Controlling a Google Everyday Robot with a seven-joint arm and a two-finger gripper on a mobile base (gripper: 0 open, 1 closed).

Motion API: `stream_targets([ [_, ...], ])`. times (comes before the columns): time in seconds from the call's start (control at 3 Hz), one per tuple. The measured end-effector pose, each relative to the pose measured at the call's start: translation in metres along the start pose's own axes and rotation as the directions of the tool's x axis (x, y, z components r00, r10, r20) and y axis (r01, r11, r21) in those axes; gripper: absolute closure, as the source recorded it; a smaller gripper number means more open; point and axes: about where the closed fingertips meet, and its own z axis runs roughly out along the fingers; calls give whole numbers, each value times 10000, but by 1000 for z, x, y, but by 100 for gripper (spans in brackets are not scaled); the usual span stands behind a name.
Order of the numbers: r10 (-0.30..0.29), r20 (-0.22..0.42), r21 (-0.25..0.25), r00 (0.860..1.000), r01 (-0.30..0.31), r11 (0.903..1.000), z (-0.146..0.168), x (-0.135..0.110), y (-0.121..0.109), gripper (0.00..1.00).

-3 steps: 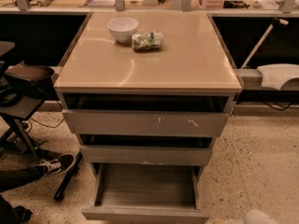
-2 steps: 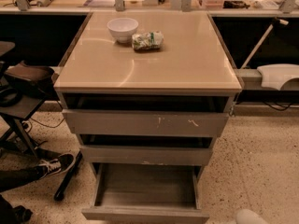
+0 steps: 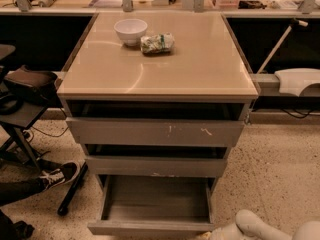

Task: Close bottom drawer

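The bottom drawer [image 3: 150,227] is the lowest of three grey wood-grain drawers in the cabinet and is pulled far out. Its shallow box [image 3: 156,199] is open to view and looks empty. The mid-width middle drawer front [image 3: 155,166] and the widest top drawer front [image 3: 155,132], with pale scratch marks, stand slightly out. My white gripper [image 3: 239,229] is at the bottom right of the view, low near the floor, just right of the right end of the bottom drawer's front.
A white bowl [image 3: 130,30] and a crumpled green-white packet [image 3: 156,43] lie on the beige cabinet top [image 3: 200,69]. A person's leg with a black sneaker [image 3: 57,175] and a chair with a bag [image 3: 30,84] are on the left. A white fixture [image 3: 297,80] is on the right.
My white gripper has come further into view from the bottom right, moving left and down toward the right end of the bottom drawer's front. The drawers have not moved.
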Motion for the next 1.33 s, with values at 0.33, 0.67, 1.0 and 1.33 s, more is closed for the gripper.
stream_targets([
  [0.33, -1135, 370, 645, 9929, 1109, 9917, -9, -43, -16, 0],
  [0.67, -2029, 711, 1585, 9766, 1898, 9689, -20, -88, -28, 0],
  [1.0, -2029, 713, 1585, 9766, 1898, 9690, -20, -88, -28, 0],
  [1.33, -2014, 1159, 1743, 9726, 1797, 9682, -26, -87, -41, 0],
])
